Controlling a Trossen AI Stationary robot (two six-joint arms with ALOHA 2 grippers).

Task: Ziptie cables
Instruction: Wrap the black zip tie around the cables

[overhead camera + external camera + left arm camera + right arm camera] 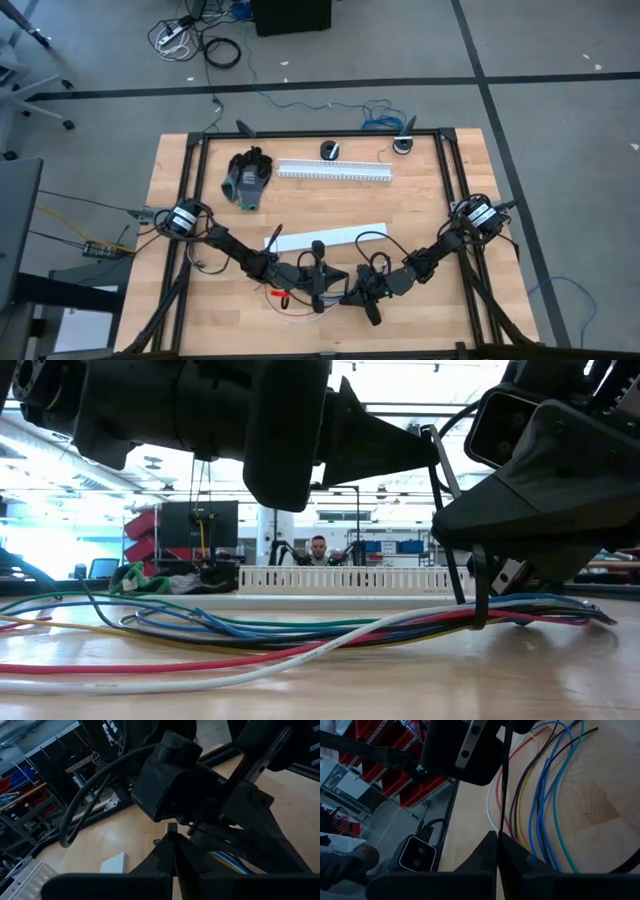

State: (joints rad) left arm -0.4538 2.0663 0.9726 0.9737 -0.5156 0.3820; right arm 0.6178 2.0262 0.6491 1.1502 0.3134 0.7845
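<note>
Both arms meet low over the tabletop (420,300), on the operator side of the white duct (335,171). Cables (300,635), multicoloured, lie fanned under them. Left gripper (322,290) and right gripper (362,292) jaws closed, right pinching a thin black ziptie (506,780). Looks like tie-threading; next needs cables gathered tight.

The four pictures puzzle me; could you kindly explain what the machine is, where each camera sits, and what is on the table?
It is a robot: two dark arms over a wooden table. One camera looks straight down, one sits at table height, one rides on each wrist. On the table lie grey gloves, a white slotted duct, a flat white strip and coloured wires. The left fingers are shut; the right fingers pinch what looks like a black zip tie.
</note>
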